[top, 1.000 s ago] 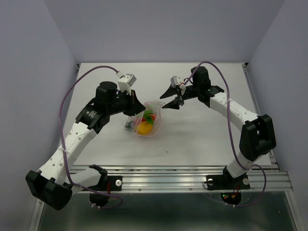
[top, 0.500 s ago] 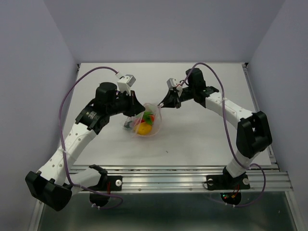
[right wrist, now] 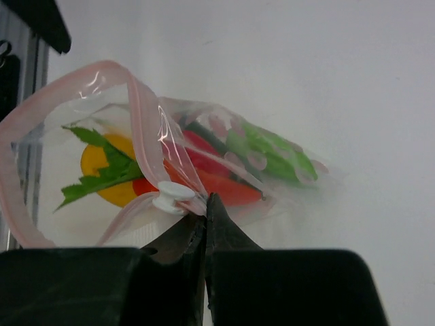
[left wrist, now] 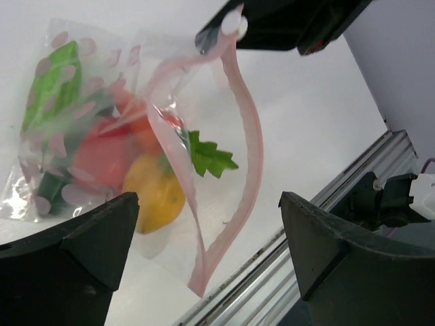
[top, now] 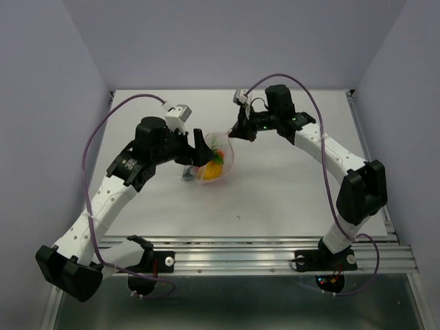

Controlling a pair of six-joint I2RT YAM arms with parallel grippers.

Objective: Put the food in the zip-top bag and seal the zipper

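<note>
Right gripper (right wrist: 205,207) pinched shut on the zipper (right wrist: 148,105) end beside the white slider (right wrist: 173,192), probably anchoring it for sealing. Zip-top bag (top: 214,163) is held up over mid-table (top: 289,199). Left gripper (left wrist: 207,204) is spread wide and holds nothing. Food (left wrist: 102,159) is inside the bag. The left wrist view shows the mouth gaping; the top view does too.

My gripper (left wrist: 209,204) is wide open, holding nothing. Ahead, the bag (left wrist: 102,102) is held up over the white table (left wrist: 306,122), its pink zipper (left wrist: 248,136) gaping toward the table's railed edge. Inside are a green pod (left wrist: 51,81), red pepper (left wrist: 98,153), yellow piece (left wrist: 156,197) and leafy carrot top (left wrist: 207,156). The other gripper (left wrist: 217,34) pinches the zipper's far end.
</note>
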